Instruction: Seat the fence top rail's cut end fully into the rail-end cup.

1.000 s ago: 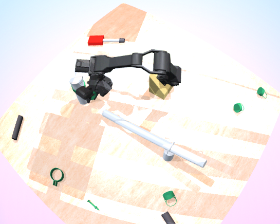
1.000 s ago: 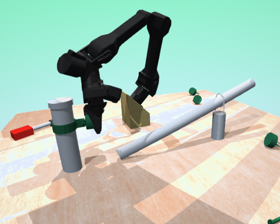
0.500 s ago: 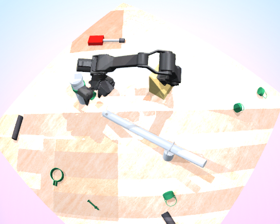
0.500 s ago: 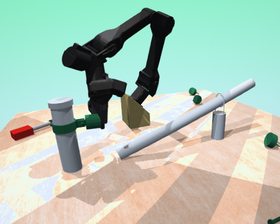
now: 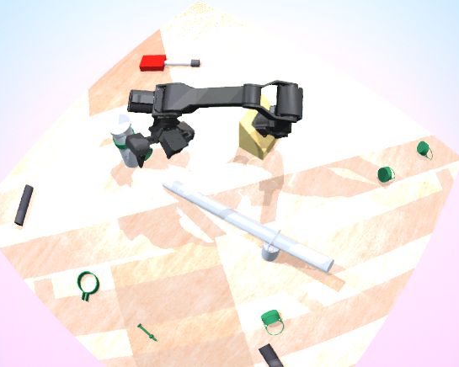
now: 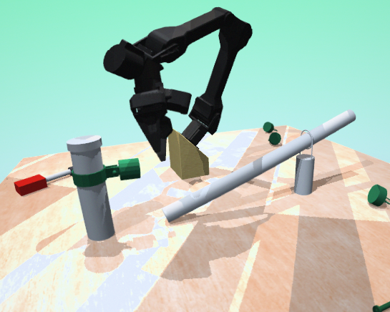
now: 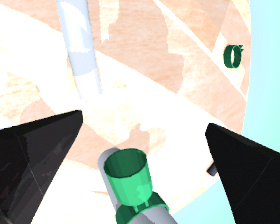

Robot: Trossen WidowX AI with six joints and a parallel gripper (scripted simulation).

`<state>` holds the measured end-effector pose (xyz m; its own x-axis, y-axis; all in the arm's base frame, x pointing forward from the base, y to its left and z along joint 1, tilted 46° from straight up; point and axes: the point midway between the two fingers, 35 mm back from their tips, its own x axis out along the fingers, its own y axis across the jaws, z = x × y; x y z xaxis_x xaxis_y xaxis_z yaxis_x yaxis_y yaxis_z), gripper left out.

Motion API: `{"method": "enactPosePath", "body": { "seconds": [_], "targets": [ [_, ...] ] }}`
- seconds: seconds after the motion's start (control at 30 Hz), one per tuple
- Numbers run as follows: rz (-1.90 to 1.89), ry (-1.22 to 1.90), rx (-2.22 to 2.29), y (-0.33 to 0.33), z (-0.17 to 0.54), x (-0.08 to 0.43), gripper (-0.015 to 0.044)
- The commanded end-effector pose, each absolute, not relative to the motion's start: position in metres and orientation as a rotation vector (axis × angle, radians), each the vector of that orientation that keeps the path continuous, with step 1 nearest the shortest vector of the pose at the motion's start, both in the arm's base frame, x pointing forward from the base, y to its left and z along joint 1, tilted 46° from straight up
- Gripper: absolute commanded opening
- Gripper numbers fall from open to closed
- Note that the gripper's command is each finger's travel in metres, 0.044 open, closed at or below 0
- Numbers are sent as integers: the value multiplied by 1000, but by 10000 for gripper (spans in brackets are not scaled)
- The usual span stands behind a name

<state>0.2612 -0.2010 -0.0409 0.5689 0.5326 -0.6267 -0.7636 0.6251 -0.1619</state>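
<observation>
The grey rail (image 5: 237, 220) (image 6: 237, 179) (image 7: 81, 50) slants through the wire loop on the short post (image 5: 270, 253) (image 6: 304, 175). Its low end is at or near the table top, apart from the cup; its far end is raised. The big grey post (image 5: 130, 161) (image 6: 96, 211) stands upright, with the green band (image 6: 89, 177) below its cap (image 6: 84, 142). The green rail-end cup (image 5: 148, 153) (image 6: 130, 169) (image 7: 128, 182) sticks out from the band, empty, its mouth toward the rail side. My gripper (image 5: 155, 161) (image 7: 145, 122) is open and empty, above the cup, touching neither cup nor rail.
A tan wedge block (image 5: 251, 136) (image 6: 189, 161) stands under the arm. A red-handled tool (image 5: 152, 62) (image 6: 31, 184) lies behind the post. A dark cylinder (image 5: 24, 205), a green ring clamp (image 5: 88, 283) (image 7: 232, 56), a green bolt (image 5: 146, 332) and green loop caps lie around.
</observation>
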Motion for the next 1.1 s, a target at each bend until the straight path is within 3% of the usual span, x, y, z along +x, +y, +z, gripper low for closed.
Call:
{"method": "enactPosePath", "body": {
  "seconds": [0.0,0.4,1.07],
  "targets": [
    [663,706,-136,-201,-5,261,440],
    [222,979,777,-179,86,249,440],
    [219,996,794,-175,90,249,440]
  ]
}}
